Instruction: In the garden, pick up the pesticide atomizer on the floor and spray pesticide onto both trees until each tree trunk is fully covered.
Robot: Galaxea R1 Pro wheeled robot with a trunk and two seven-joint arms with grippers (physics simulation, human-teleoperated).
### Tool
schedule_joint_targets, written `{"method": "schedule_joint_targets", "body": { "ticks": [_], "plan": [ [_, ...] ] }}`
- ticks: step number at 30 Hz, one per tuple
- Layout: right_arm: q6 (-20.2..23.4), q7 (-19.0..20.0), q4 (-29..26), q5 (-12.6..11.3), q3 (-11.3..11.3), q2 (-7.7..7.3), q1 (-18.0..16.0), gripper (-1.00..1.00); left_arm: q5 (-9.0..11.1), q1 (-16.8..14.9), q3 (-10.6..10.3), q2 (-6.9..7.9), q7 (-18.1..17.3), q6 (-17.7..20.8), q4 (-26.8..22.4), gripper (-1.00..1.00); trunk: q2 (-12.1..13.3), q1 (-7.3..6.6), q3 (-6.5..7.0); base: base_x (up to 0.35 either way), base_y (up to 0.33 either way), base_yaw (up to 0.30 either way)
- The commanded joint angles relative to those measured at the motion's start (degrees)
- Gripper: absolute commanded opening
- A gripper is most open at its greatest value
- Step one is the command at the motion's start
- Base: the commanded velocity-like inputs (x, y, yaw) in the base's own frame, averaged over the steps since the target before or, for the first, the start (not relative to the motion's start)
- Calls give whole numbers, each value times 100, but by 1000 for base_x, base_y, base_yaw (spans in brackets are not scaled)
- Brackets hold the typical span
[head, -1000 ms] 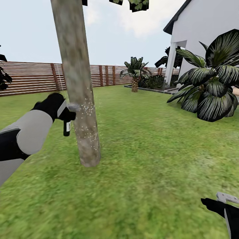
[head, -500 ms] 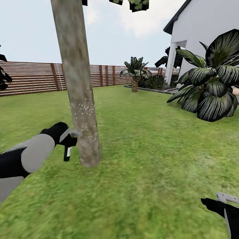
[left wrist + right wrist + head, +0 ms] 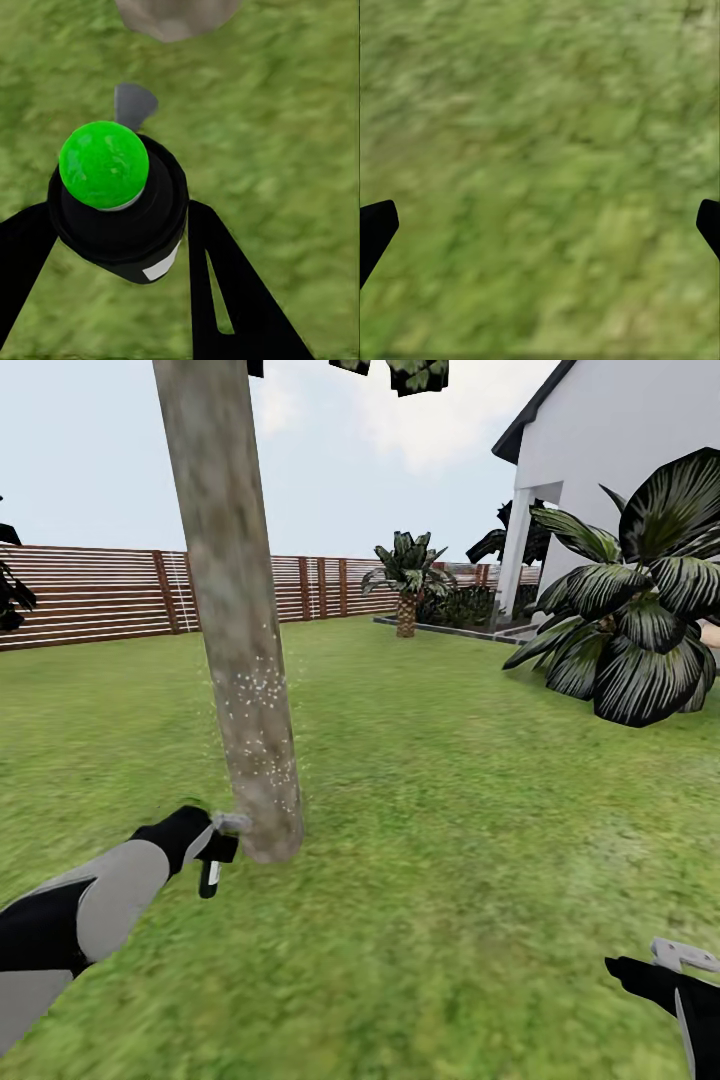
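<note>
The left tool [image 3: 222, 838], clamped on the pesticide atomizer [image 3: 211, 872], has dropped to the tree trunk [image 3: 240, 660] base; right tool [image 3: 690, 960] fingers apart over open grass [image 3: 450, 860].

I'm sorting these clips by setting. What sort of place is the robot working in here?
A fenced back garden, apparently beside a house: grass lawn, a brown slatted fence, a white house, and a bare tree trunk dusted with white specks.

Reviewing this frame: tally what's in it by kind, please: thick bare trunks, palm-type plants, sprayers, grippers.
Thick bare tree trunk: 1
Palm-type plants: at least 3, short palm, big-leaved plant and a dark one by the house
Pesticide atomizer: 1, in the left gripper
Grippers: 2, counting the right gripper
Total: at least 7
</note>
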Motion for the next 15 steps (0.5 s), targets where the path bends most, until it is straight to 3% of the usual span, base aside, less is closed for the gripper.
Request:
{"method": "schedule_joint_targets", "body": {
  "ticks": [1, 6, 9, 12, 15],
  "plan": [
    [18, 53, -9, 60, -16, 6, -6, 100, -53, 178, 29, -1, -40, -131, -18, -100, -3, -2, -4, 0, 0, 0],
    [18, 53, -9, 60, -16, 17, -6, 100, 1, 583, 37, -3, -40, -1047, -13, -100, -3, -2, -4, -92, 0, 0],
    [18, 53, -9, 56, -16, 12, -5, 100, 448, 734, 38, -16, -40, -1566, -11, -100, -3, -2, -4, -305, 0, 0],
    [18, 53, -14, 55, -16, 11, -4, 100, 639, 777, 39, -19, -58, -1755, -2, -100, -3, -2, -4, -292, 0, 0],
    [18, 53, -10, 59, -16, 4, -4, 100, 666, 791, 34, -21, -65, -1788, 4, -100, -3, -2, -4, -276, 0, 0]
  ]
}}
